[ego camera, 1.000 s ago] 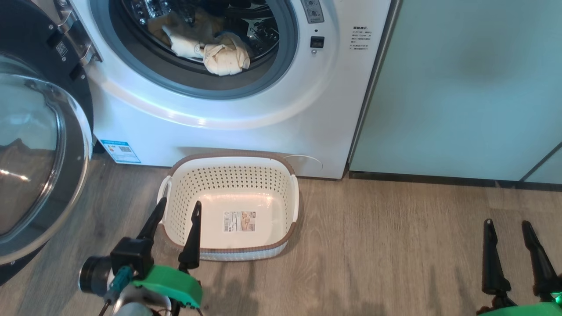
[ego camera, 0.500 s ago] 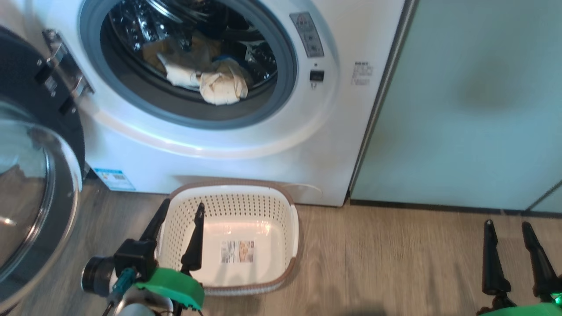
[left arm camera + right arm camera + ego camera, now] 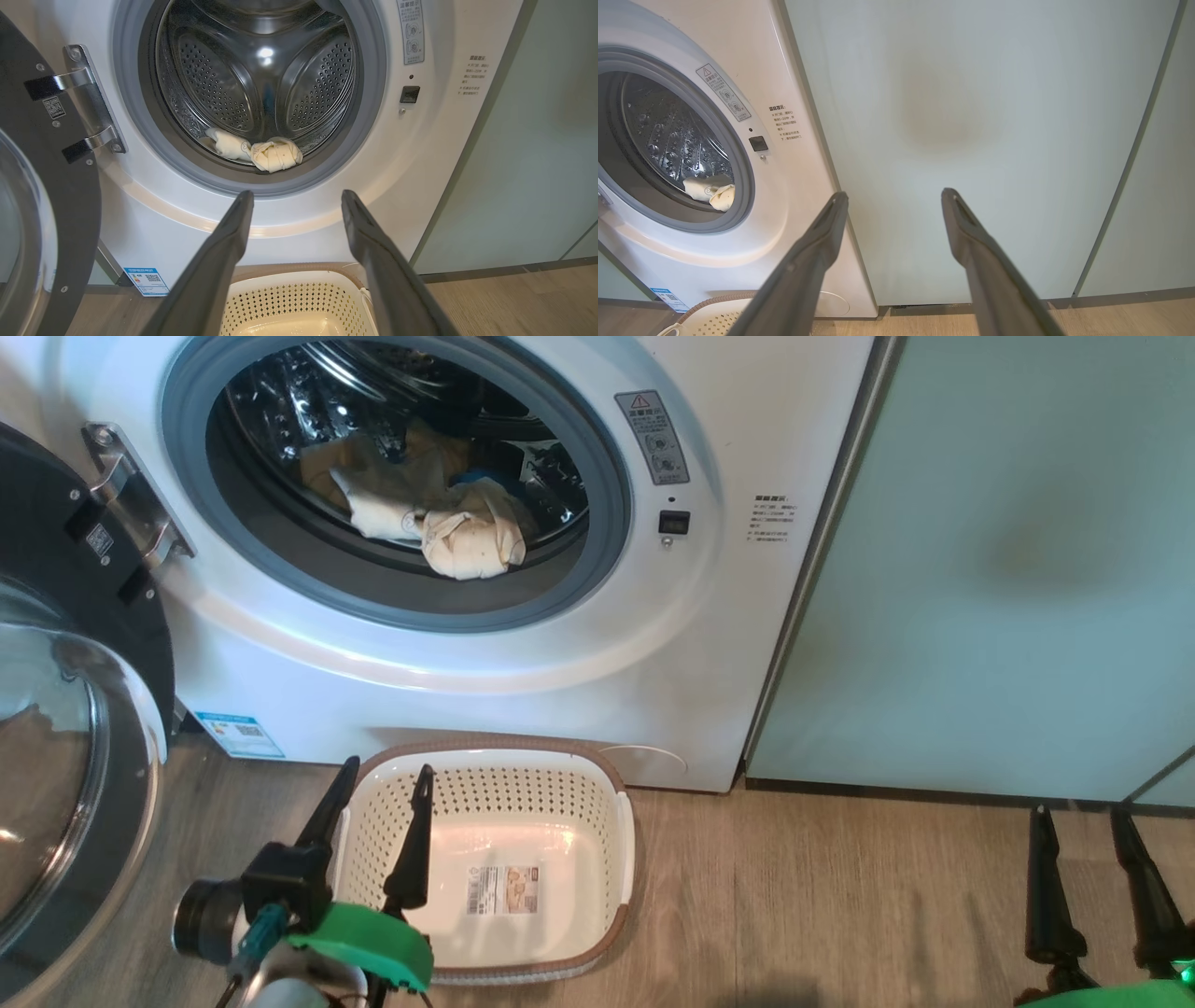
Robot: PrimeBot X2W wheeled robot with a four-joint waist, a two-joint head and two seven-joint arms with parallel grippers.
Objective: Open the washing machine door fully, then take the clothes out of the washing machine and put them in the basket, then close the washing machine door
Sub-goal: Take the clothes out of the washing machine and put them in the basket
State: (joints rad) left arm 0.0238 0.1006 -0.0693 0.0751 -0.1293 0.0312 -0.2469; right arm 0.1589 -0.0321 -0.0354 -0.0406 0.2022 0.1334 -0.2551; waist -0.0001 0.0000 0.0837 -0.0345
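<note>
The white washing machine (image 3: pixel 523 681) stands open, its black glass-centred door (image 3: pixel 65 728) swung out to the left. Cream clothes (image 3: pixel 439 527) lie bunched at the front of the steel drum, also seen as clothes (image 3: pixel 261 151) in the left wrist view and clothes (image 3: pixel 710 191) in the right wrist view. The cream basket (image 3: pixel 607 821) sits on the floor below the opening and holds nothing. My left gripper (image 3: pixel 385 775) is open above the basket's left rim, holding nothing. My right gripper (image 3: pixel 1083 817) is open at the lower right, facing the cabinet.
Pale green cabinet panels (image 3: pixel 1008 569) fill the wall right of the washer. Wood-look floor (image 3: pixel 822 896) stretches between the basket and my right gripper. The open door takes up the space at the left.
I have rolled forward toward the washer, so the washer opening and basket sit lower in the picture. The clothes and basket have not moved.
</note>
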